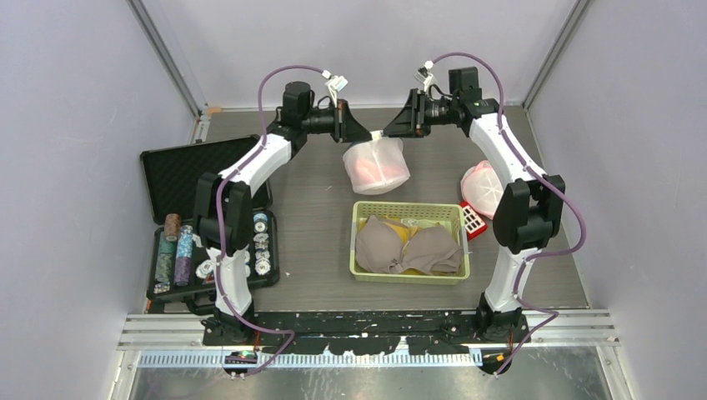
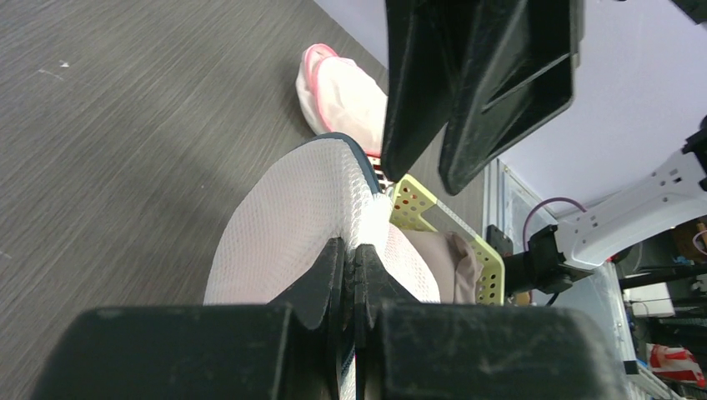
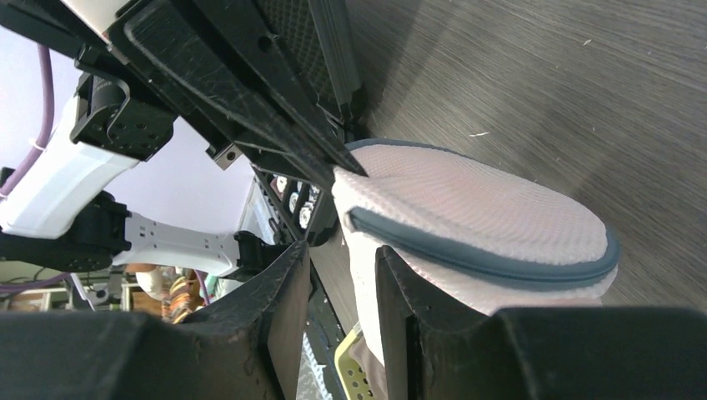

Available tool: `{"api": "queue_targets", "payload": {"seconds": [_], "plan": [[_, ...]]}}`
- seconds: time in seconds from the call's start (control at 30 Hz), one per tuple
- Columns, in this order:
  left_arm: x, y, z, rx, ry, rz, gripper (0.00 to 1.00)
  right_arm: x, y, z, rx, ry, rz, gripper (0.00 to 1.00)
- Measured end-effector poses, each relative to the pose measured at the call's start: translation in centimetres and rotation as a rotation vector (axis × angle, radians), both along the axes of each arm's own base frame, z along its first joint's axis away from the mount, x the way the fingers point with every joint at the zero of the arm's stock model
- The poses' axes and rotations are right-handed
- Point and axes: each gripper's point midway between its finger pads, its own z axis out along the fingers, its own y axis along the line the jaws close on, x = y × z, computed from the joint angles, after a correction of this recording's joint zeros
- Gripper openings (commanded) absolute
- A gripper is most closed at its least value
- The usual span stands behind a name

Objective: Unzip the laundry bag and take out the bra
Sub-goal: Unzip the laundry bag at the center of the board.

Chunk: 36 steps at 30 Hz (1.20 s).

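Below L end effector [image 1: 372, 136] — laundry bag [image 1: 377, 167] hangs, pinched edge up.

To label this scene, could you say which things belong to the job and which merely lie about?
Job: white mesh laundry bag; left gripper; right gripper.
Lying about: yellow perforated basket; taupe bras; black case of poker chips; pink-trimmed white pouch.
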Motion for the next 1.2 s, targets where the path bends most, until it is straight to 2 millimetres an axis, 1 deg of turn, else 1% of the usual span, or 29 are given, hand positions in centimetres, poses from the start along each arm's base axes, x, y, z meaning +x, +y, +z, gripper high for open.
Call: {"api": "queue_targets", "payload": {"seconds": [0.13,0.3,0.77,1.2], "plan": [[-0.2,-0.1,0.4,-0.017,0.007,-0.01,0.0,0.3,0.1,-0.2,0.008,0.036,-0.02,0.39],[-0.3,-0.2,0.8,-0.031,0.011,-0.019,0.0,0.6,0.2,0.0,0.02,0.045,-0.033,0.36],[-0.6,-0.3,0.9,-0.037,0.03,-0.029,0.0,0.4,1.3,0.4,0.031,0.04,-0.018,0.33],[-0.7,-0.5,0.9,-0.041,0.027,-0.036,0.0,0.6,1.6,0.3,0.03,0.038,-0.014,0.3]]}}
